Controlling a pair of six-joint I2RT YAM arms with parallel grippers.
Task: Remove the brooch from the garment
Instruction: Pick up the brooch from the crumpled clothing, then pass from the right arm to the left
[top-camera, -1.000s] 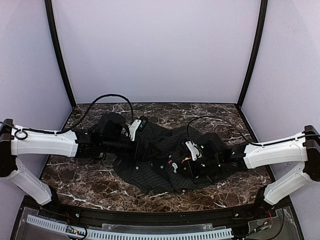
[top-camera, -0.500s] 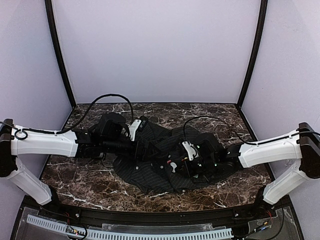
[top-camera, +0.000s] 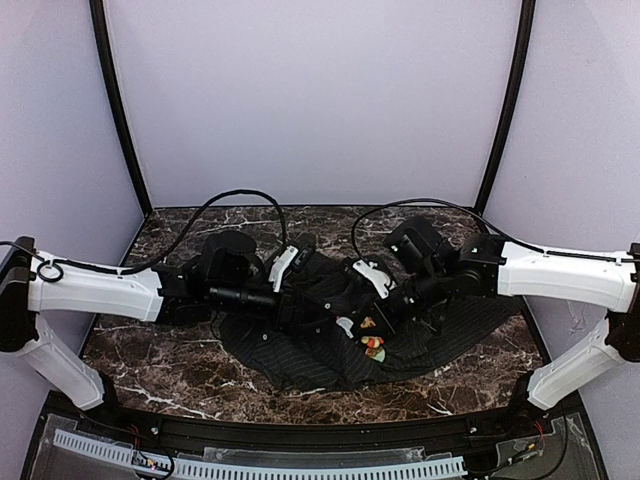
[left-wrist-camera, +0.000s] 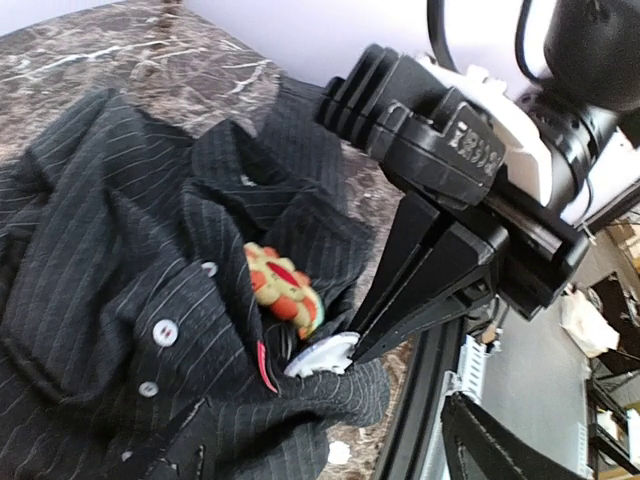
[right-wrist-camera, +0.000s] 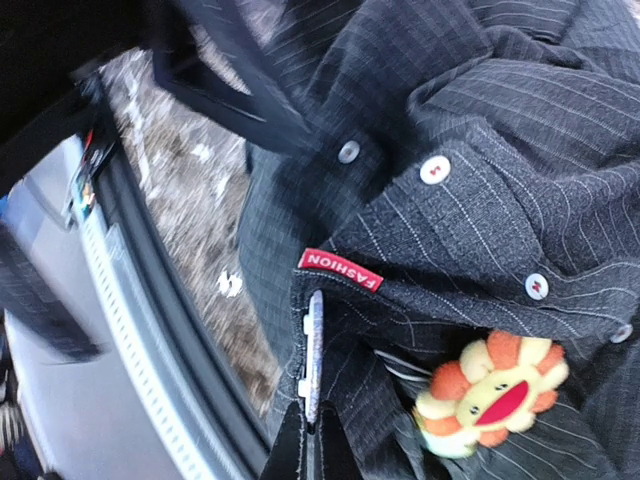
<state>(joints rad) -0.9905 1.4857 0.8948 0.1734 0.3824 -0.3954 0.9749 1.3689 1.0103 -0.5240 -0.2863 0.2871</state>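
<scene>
Looking down on a dark marbled table (top-camera: 180, 360) with a black pinstriped shirt (top-camera: 290, 355) crumpled across its middle and both arms reaching in low over the cloth. Finds the brooch (left-wrist-camera: 283, 290) not yet off the garment: sitting on the shirt front beside the button placket, propped up on a fold, with orange and cream petals around a yellow centre marked with red, and a touch of green at one edge in the left wrist view. Notes a small red label (right-wrist-camera: 340, 270) reading FASHION on the cloth near it. Sees the right tool (right-wrist-camera: 310, 442) clenched, tips pinched on the near end of a thin white tab (right-wrist-camera: 313, 350) poking out of the fabric just beside the brooch, clear of the petals themselves. Places the left tool (top-camera: 305, 303) over the shirt, apart from the brooch, released: fingers (left-wrist-camera: 490, 445) spread wide, only loose cloth below them and nothing gripped. Counts four white buttons (left-wrist-camera: 165, 332) in a row along the placket, near the brooch. Cannot tell whether the white tab joins the brooch, with the fold hiding that spot
</scene>
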